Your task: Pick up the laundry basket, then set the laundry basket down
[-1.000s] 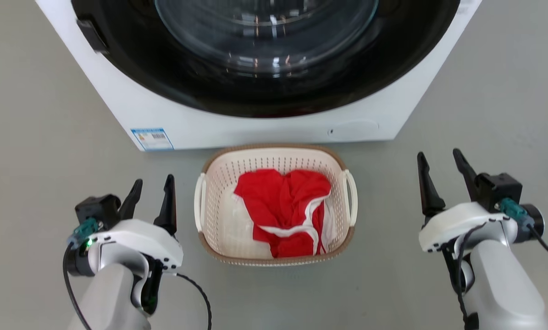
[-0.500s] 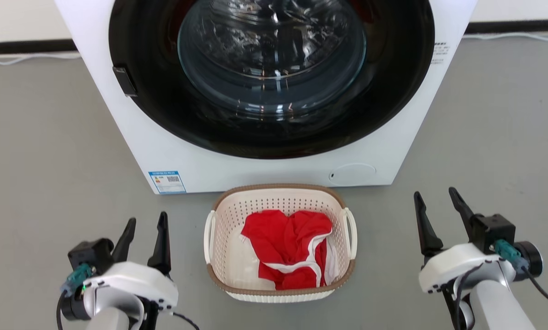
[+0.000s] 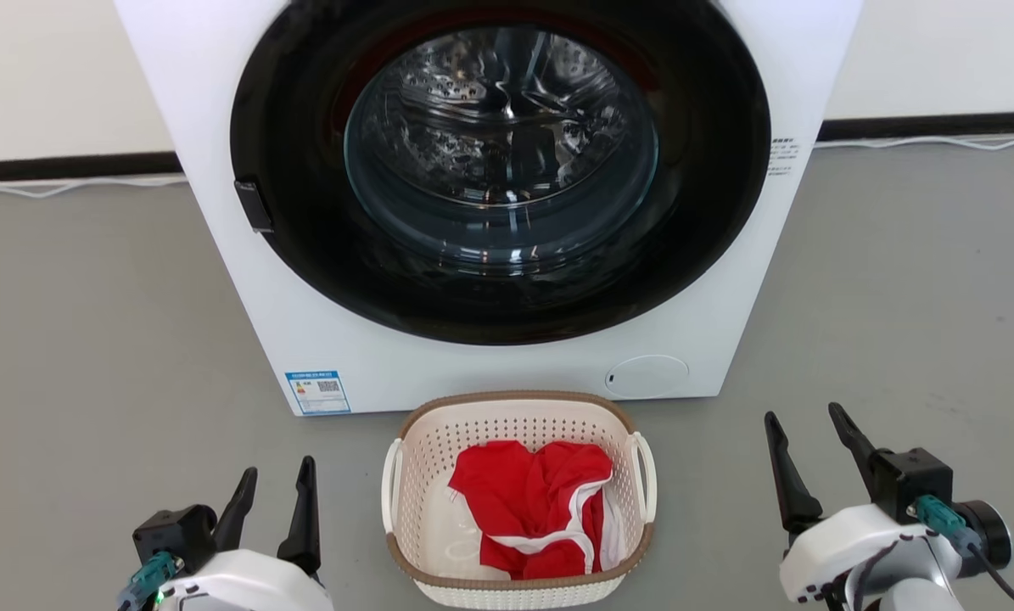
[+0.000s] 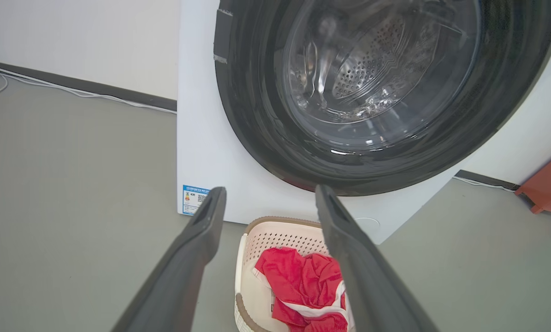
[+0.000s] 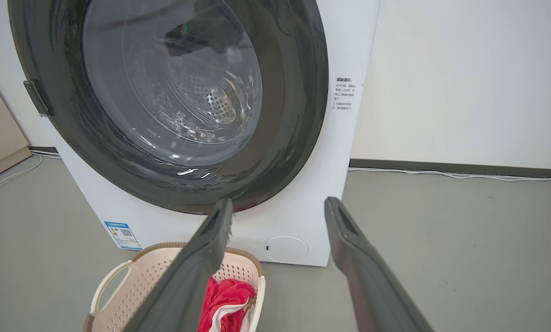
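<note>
One laundry basket [image 3: 507,422], one washing machine [image 3: 439,373].

The laundry basket [image 3: 515,424], garment [image 3: 532,501] inside, sits between left claw [image 3: 279,467] and right claw [image 3: 802,412]; the washing machine [image 3: 439,373] stands beyond both.

White wrist shells [image 3: 846,547], dark fingers [image 3: 305,518]

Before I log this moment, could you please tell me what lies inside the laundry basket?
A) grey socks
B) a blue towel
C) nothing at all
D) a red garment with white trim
D: the laundry basket, on the floor before the washing machine, holds a crumpled red garment edged in white.
</note>
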Tool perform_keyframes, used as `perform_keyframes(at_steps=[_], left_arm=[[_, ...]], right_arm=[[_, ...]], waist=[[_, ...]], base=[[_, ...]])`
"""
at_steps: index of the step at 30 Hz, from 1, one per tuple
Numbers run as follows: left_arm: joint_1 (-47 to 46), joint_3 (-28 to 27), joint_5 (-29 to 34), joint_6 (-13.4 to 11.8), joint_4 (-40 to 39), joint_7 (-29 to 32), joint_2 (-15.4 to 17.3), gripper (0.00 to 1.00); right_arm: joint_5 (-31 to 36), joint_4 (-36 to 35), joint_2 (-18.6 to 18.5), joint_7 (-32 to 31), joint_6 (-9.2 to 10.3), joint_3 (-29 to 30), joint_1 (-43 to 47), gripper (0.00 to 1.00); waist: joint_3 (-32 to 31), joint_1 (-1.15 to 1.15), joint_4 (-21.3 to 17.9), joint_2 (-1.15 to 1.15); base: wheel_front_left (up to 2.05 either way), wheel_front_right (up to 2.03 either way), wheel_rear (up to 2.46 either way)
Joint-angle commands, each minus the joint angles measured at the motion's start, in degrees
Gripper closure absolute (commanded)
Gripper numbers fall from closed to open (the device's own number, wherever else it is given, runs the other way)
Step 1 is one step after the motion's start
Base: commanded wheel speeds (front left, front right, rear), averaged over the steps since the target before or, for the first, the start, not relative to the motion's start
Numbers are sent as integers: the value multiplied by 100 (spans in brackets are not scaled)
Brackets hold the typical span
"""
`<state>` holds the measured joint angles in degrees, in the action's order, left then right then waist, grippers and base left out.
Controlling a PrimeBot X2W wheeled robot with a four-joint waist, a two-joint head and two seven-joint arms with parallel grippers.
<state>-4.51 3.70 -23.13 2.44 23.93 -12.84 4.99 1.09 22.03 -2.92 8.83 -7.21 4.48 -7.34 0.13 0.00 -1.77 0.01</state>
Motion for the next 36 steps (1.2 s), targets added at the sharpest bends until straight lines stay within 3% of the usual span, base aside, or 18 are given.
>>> perform_keyframes(at_steps=[1, 14, 15, 24, 36], left_arm=[[-76, -163, 24, -61, -202, -7, 71, 0], [250, -126, -22, -226, -766, 197, 106, 0], [364, 32, -19, -189, -576, 223, 31, 100], [412, -36, -373, -153, -406, 332, -13, 100], [361, -125, -1036, -86, -473, 484, -33, 100]], right_arm=[[50, -234, 4, -41, -28, -142, -59, 0], [84, -1005, 4, -534, -28, -172, 287, 0], [47, -801, 13, -530, 1, -32, 390, 100], [-422, -588, 31, -636, 0, 22, 411, 100], [-1342, -647, 29, -687, -3, -6, 416, 100]], waist=[[-28, 0, -16, -1], [-110, 0, -59, -1], [-109, 0, -59, -1], [-117, 12, -47, -1], [-94, 0, -24, -1]], base=[[0, 0, 0], [0, 0, 0], [0, 0, 0], [0, 0, 0], [0, 0, 0]])
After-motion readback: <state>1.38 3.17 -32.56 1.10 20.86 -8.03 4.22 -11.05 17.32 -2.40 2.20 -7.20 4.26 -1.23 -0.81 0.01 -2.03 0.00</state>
